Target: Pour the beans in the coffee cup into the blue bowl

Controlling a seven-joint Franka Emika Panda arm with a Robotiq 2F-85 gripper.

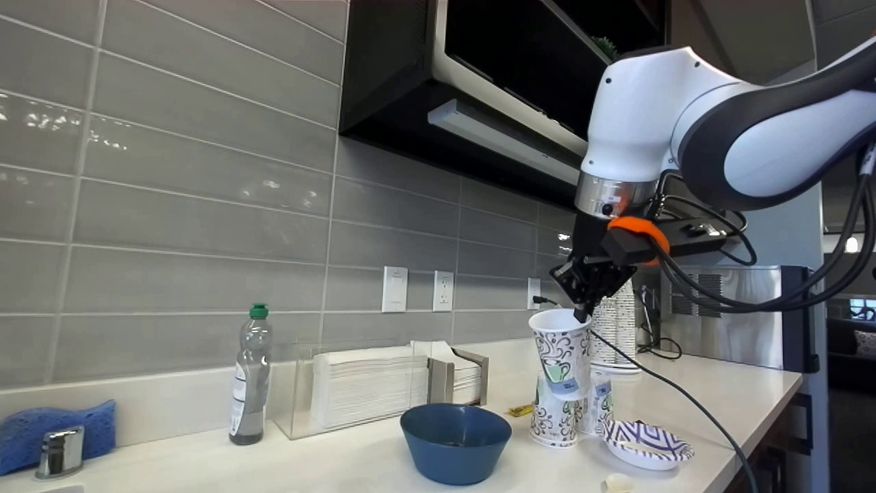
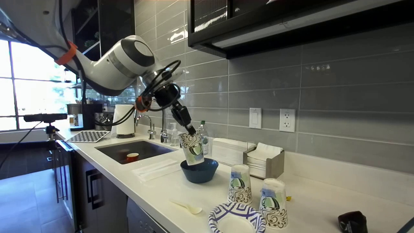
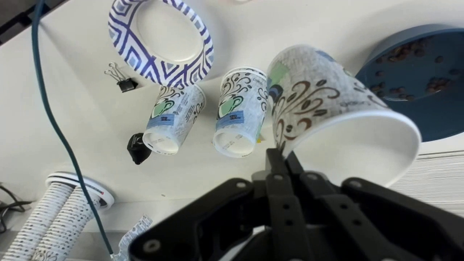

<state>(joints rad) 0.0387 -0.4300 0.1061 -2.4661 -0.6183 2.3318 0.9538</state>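
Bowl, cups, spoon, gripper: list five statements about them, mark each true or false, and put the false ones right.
The gripper pinches the cup at its rim. True.
The cup rests on the counter. False: the cup is held above the counter.
Beans lie in the bowl. True.
Both other cups stand upside down. True.
The spoon lies in the bowl. False: the spoon lies on the counter.

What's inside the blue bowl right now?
In the wrist view, brown beans lie scattered in the blue bowl. The coffee cup covers one part and the picture edge cuts off another; what lies there cannot be seen.
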